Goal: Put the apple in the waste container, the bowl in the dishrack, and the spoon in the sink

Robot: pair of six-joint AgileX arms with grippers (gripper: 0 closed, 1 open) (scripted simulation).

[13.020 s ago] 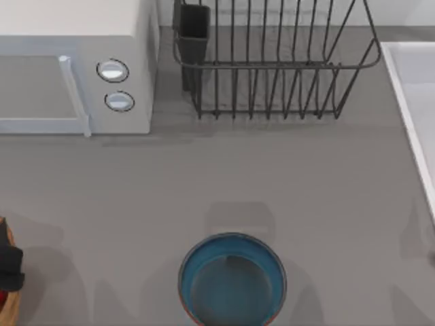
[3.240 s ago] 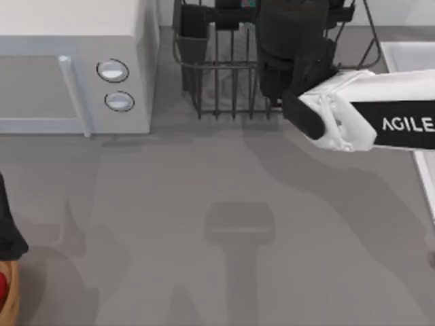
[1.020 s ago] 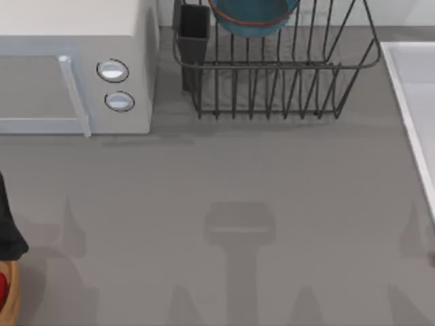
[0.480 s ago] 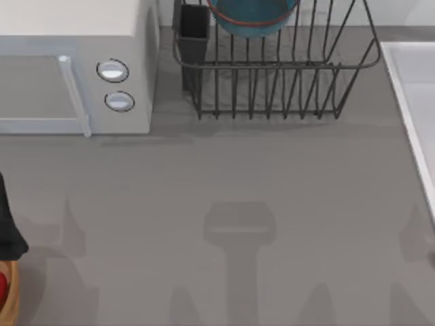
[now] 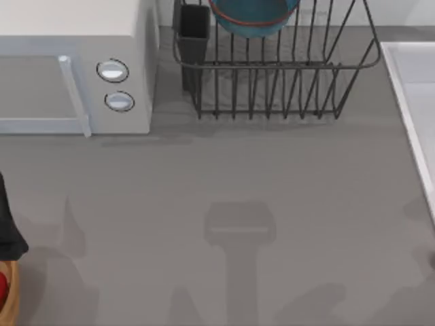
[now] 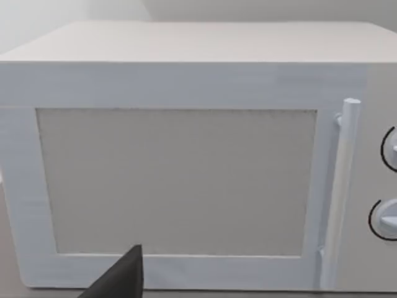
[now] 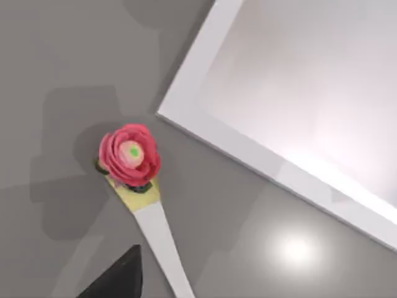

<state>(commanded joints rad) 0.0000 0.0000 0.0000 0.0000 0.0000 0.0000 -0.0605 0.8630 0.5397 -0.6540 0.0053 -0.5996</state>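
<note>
The bowl (image 5: 253,15) in the dishrack (image 5: 275,68) is cut by the top view's upper edge, so just its lower arc shows. At the near left corner, the apple (image 5: 3,285) and the waste container (image 5: 11,299) appear as slivers. The sink (image 5: 411,102) runs off the right edge. In the right wrist view the spoon (image 7: 149,214) handle leaves the frame. The microwave (image 6: 186,167) knobs are half cut.
</note>
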